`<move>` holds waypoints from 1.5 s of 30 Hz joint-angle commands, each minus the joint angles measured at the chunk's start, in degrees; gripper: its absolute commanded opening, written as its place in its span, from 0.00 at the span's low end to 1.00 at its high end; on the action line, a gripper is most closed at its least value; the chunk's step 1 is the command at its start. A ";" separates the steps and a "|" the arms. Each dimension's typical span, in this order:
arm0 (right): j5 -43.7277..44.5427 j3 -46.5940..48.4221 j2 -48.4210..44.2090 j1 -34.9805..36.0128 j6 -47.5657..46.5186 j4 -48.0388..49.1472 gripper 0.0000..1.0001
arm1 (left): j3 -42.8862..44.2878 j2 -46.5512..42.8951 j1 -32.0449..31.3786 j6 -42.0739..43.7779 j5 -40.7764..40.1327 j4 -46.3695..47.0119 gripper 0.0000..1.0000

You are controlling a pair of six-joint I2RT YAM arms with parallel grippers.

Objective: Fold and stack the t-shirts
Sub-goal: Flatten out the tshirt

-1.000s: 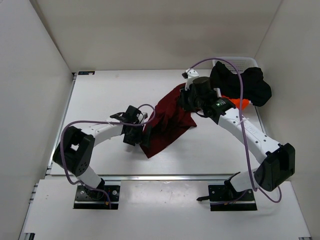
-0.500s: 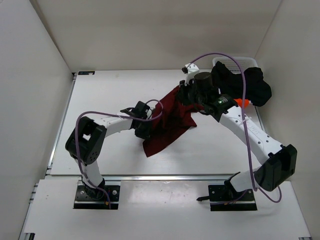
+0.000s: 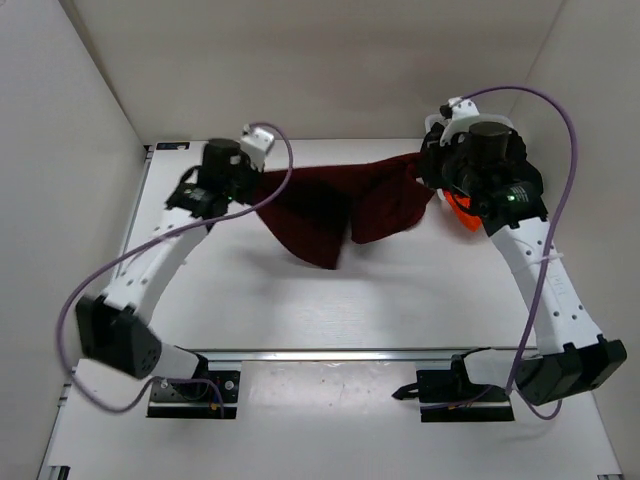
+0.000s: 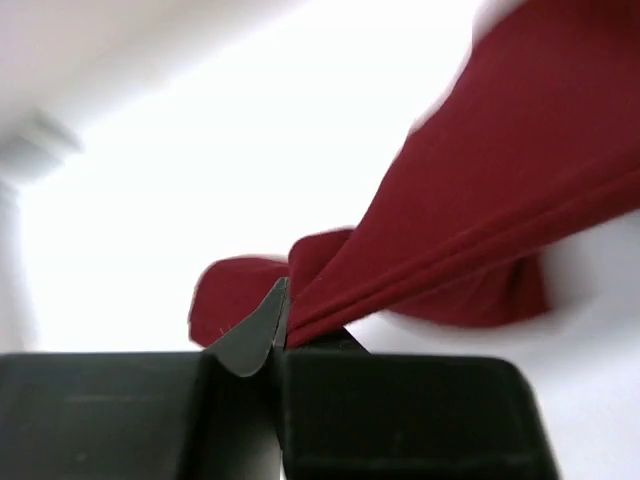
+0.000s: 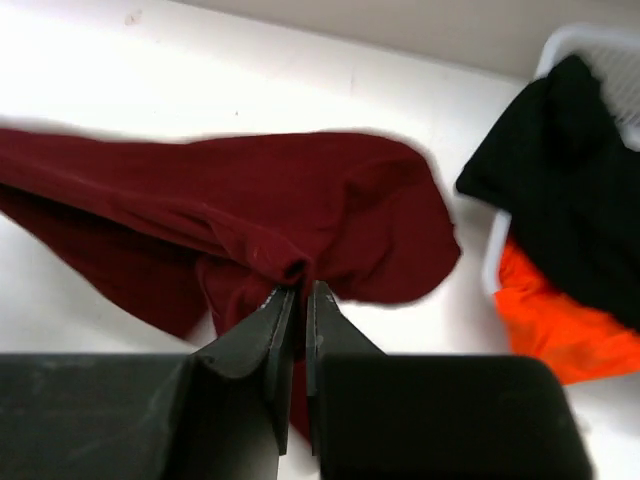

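Both arms hold the maroon shirt up over the far half of the counter. It is stretched like a line from 10 o'clock to 2 o'clock, and the middle sags toward the centre. The likely aim is to pull the cloth open and find its shape before laying it flat, so folding has hardly begun.

The left fingers are clenched on a bunched edge, and taut pleats run away from them. The right fingers are pinched on a gathered fold at the other end. The two grips are far enough apart to tension the top edge, but the body below hangs doubled and twisted. It probably needs a shake or a regrip.

The top view shows the whole span and the droop. It does not settle whether the lowest fold touches the counter, and the right arm blocks most of the corner at 2 o'clock. The right wrist view fills that in. The black shirt is draped over the rim of the basket, with the orange shirt below it. Both wait unfolded, just to the 3 o'clock side of the maroon shirt. The left wrist view shows only its own grip up close.
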 commanded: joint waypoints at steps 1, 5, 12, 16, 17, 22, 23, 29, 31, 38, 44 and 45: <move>6.00 6.58 -5.25 1.35 -8.68 -1.69 0.00 | 7.06 -11.42 -2.85 13.06 -16.38 -3.69 0.00; 12.51 11.14 -9.46 4.08 -11.86 -3.80 0.00 | 15.21 -18.02 -4.74 13.61 -24.06 -9.31 0.00; 4.63 20.65 -17.02 -4.41 -12.92 -9.79 0.00 | 27.97 -25.85 0.44 13.08 -26.80 -20.74 0.00; -0.21 19.25 -18.79 -6.38 -12.22 -9.43 0.00 | 26.59 -28.14 5.74 13.69 -20.73 -23.38 0.00; -0.57 18.98 -18.88 -6.46 -12.39 -9.44 0.00 | 26.84 -27.96 5.83 13.08 -20.20 -24.60 0.00; -1.80 13.03 -17.65 -6.02 -12.13 -9.00 0.00 | 21.78 -27.17 1.71 15.87 -22.47 -24.98 0.00; -2.15 11.35 -16.51 -4.98 -11.08 -8.74 0.00 | 18.53 -26.48 0.14 17.28 -23.09 -23.40 0.00; 1.52 -6.06 1.64 13.71 -6.94 5.47 0.19 | 10.76 -21.74 -4.98 20.02 -23.10 -16.28 0.00; -0.03 -6.24 7.72 16.74 -5.81 11.00 0.16 | 12.86 -18.40 -4.72 18.62 -21.69 -16.44 0.00; -7.78 -14.77 8.28 12.79 1.68 26.79 0.44 | 26.47 -7.24 -10.07 16.24 -20.89 -12.15 0.00; -8.93 -21.34 3.82 15.23 -0.26 22.56 0.51 | 38.00 1.21 -13.95 14.83 -22.48 -11.52 0.00; -8.14 -24.15 2.49 18.03 -0.09 22.99 0.57 | 37.66 1.48 -13.86 14.31 -22.91 -11.08 0.00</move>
